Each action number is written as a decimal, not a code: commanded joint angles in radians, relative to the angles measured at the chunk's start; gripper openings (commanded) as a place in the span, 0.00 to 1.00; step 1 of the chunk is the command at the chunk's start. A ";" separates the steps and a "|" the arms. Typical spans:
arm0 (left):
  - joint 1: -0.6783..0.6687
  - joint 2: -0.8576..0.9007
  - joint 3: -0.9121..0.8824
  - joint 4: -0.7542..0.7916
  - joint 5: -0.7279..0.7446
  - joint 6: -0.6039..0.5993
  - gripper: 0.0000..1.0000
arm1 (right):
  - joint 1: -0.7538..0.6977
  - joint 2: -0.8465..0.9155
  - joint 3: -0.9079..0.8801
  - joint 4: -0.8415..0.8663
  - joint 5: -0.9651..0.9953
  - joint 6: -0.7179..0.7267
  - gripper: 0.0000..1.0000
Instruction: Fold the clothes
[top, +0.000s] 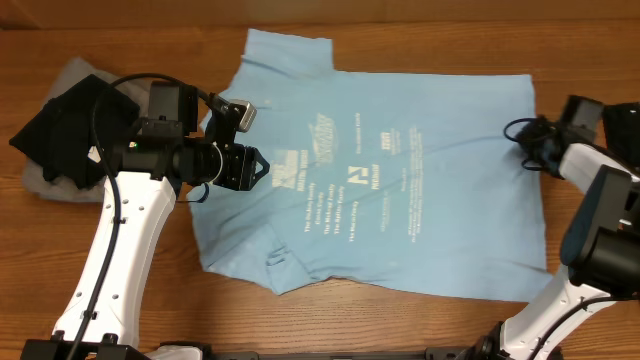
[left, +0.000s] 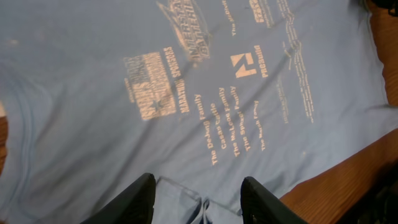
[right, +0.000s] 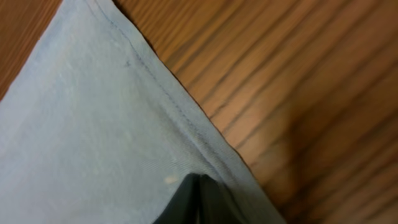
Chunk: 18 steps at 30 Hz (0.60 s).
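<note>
Agape left gripper (top: 256, 166), closed right gripper (top: 522, 140)

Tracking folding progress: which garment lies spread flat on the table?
The light sky-blue T-shirt with pale lettering; the black garment and the grey garment under it sit bunched at the left edge of the wooden table.

A sky-blue T-shirt (top: 400, 210) lies spread flat on the table (top: 300, 320), its white lettering facing up. Black and grey garments (top: 60, 140) sit bunched off to its left.
</note>
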 joint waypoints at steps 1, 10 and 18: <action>-0.008 -0.017 0.016 0.000 -0.005 0.027 0.48 | -0.006 0.021 0.039 -0.035 -0.091 -0.041 0.14; -0.008 -0.017 0.016 -0.072 -0.076 0.027 0.46 | -0.006 -0.270 0.118 -0.191 -0.258 -0.040 0.26; -0.008 -0.030 0.051 -0.164 -0.079 0.027 0.41 | -0.002 -0.621 0.119 -0.419 -0.378 -0.040 0.41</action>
